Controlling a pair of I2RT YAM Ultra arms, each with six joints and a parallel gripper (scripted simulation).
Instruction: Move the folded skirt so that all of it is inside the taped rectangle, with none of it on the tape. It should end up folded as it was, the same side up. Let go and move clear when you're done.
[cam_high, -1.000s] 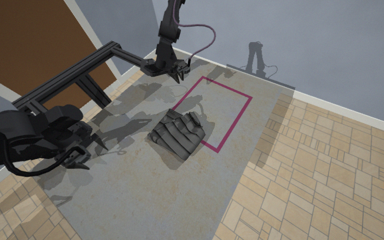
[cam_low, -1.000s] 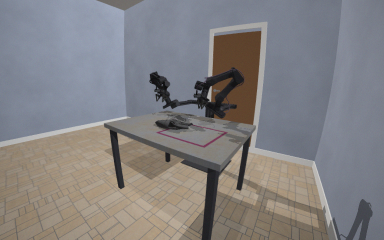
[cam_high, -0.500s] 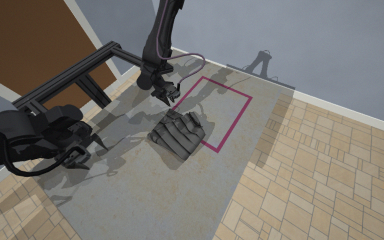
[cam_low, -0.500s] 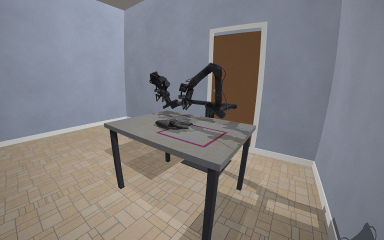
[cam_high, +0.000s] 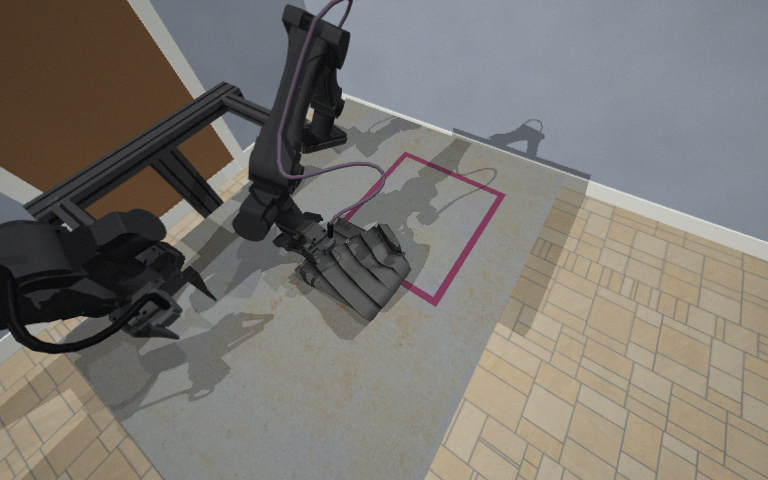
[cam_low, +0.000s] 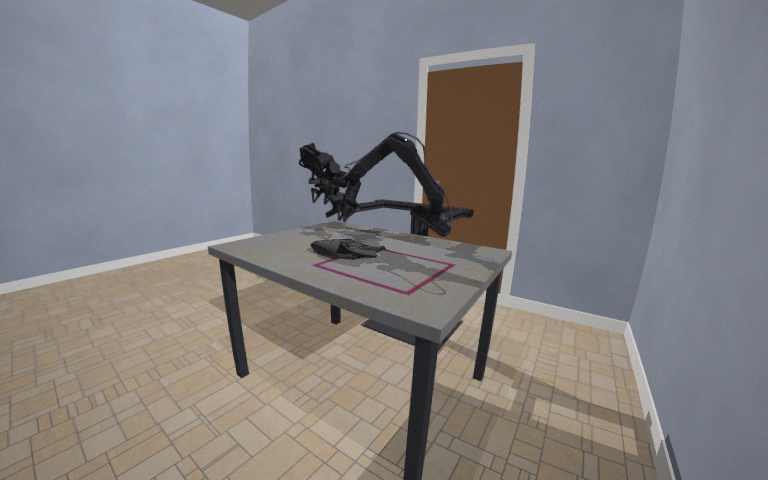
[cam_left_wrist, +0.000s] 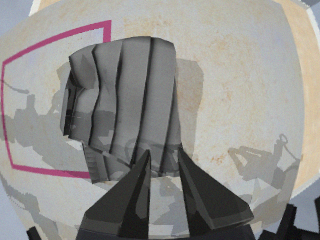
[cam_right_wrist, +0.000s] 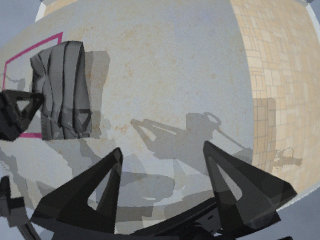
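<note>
The folded skirt (cam_high: 362, 277) (cam_low: 342, 249) (cam_left_wrist: 130, 95) (cam_right_wrist: 67, 90), dark grey and pleated, lies on the grey table (cam_high: 339, 407) (cam_low: 271, 249) across one side of the magenta taped rectangle (cam_high: 470, 247) (cam_low: 362, 279) (cam_left_wrist: 50, 171) (cam_right_wrist: 35, 46); part of it reaches inside the outline, while a large part remains outside, and it covers a stretch of the tape; the pleats run side by side along the folded bundle, with uneven layers showing at one end; the left gripper (cam_high: 311, 249) (cam_low: 339, 216) (cam_left_wrist: 163, 152) (cam_right_wrist: 39, 97) hangs above the table near the skirt, its fingers partly open with a narrow gap between the tips and nothing gripped; in the left wrist view those tips overlap the skirt's edge, though the exterior view shows them raised above the table; from overhead the fingertips are hard to pick out against the dark cloth, so their exact position over it seems uncertain; the right gripper (cam_high: 197, 319) (cam_low: 320, 200) (cam_right_wrist: 162, 149) is wide open and empty, well apart from the skirt and raised over the table, on the side of the skirt away from the rectangle
</note>
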